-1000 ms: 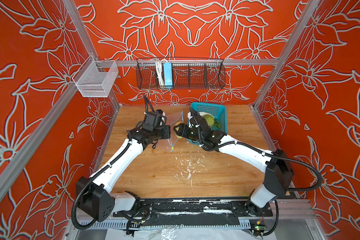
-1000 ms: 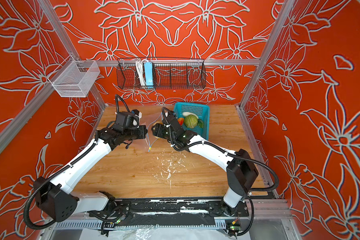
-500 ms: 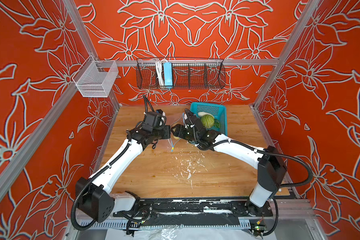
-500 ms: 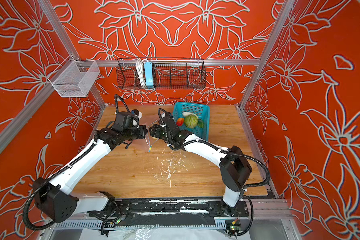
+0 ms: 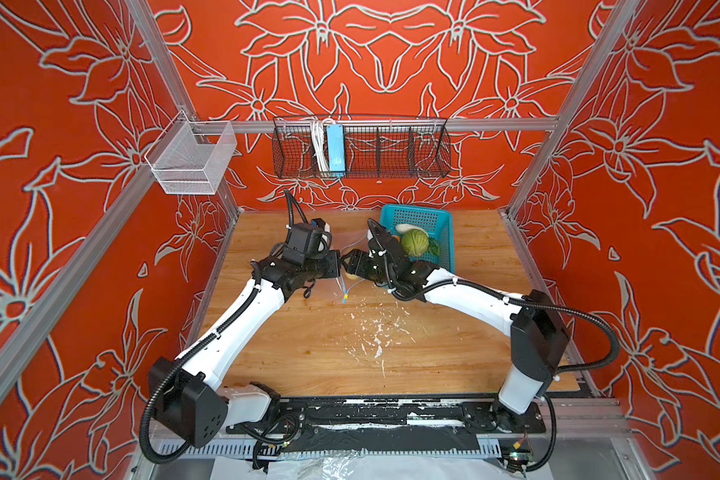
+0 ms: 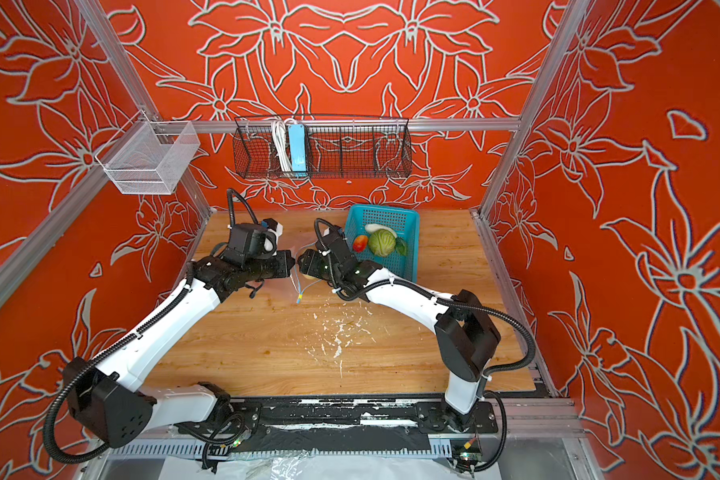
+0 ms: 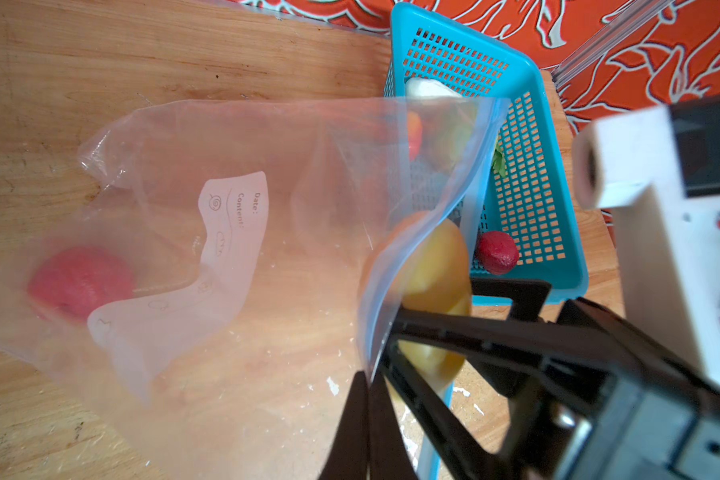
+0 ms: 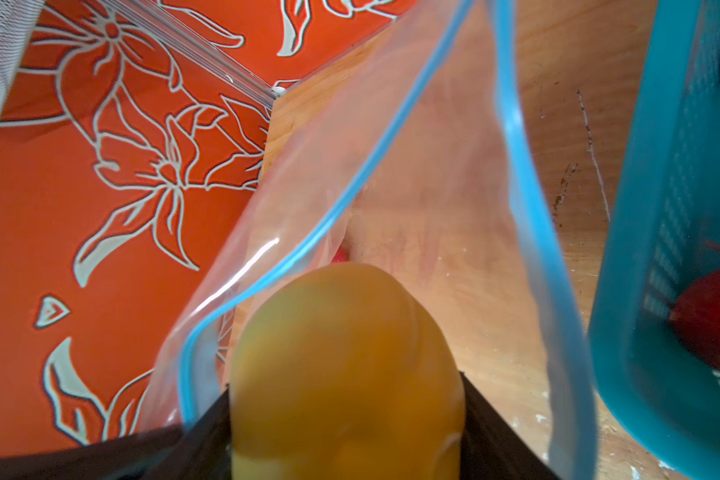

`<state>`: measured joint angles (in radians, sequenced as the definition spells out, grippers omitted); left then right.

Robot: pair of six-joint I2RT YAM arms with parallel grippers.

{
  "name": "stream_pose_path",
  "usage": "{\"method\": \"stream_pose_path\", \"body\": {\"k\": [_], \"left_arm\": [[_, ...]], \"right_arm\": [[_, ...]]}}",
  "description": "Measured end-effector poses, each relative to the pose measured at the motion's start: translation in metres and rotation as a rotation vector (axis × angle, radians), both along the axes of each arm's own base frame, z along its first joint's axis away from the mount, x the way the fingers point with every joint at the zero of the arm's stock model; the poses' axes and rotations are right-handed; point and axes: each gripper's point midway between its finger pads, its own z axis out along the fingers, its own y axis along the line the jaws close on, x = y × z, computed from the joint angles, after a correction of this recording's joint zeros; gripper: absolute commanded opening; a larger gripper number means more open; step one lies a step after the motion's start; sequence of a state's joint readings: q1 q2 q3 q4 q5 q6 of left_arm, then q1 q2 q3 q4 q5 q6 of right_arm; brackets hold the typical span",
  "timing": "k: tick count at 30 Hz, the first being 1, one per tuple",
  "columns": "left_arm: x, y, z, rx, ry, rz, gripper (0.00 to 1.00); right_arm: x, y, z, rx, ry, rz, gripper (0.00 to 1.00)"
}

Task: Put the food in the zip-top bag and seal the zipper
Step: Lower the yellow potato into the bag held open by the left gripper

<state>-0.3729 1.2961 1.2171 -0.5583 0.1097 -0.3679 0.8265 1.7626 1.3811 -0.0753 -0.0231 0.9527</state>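
A yellow-orange food piece (image 8: 346, 365), clamped between the right gripper's (image 5: 351, 268) spread jaws, has been brought from the teal basket (image 5: 443, 220) to the zip-top bag's (image 7: 225, 232) mouth near the tabletop's far edge. The zipper (image 8: 516, 166) is pinched by the left gripper's (image 7: 368, 386) jaws; insertion seems next.

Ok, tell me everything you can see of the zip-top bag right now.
The zip-top bag is clear, crinkly film with a white label and a light-blue zipper along its mouth, which stands open. Its body lies slumped on the wooden table; the left gripper is shut on the mouth edge, holding it up. One red fruit lies inside near the bottom. The right gripper holds a yellow-orange toy food in the mouth, between the zipper's two sides.
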Motion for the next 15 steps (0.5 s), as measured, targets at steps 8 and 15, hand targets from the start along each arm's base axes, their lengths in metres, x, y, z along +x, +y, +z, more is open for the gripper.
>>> {"method": "stream_pose_path", "body": {"k": [8,15], "left_arm": [[-0.0009,0.0003,0.0024,-0.005,-0.005,0.002,0.0],[-0.0005,0.0011,0.0042,-0.006,-0.011,0.006,0.0]], "right_arm": [[0.0078,0.0093,-0.0032,0.003,0.003,0.001,0.72],[0.009,0.0106,0.0008,0.007,-0.001,0.001,0.96]]}}
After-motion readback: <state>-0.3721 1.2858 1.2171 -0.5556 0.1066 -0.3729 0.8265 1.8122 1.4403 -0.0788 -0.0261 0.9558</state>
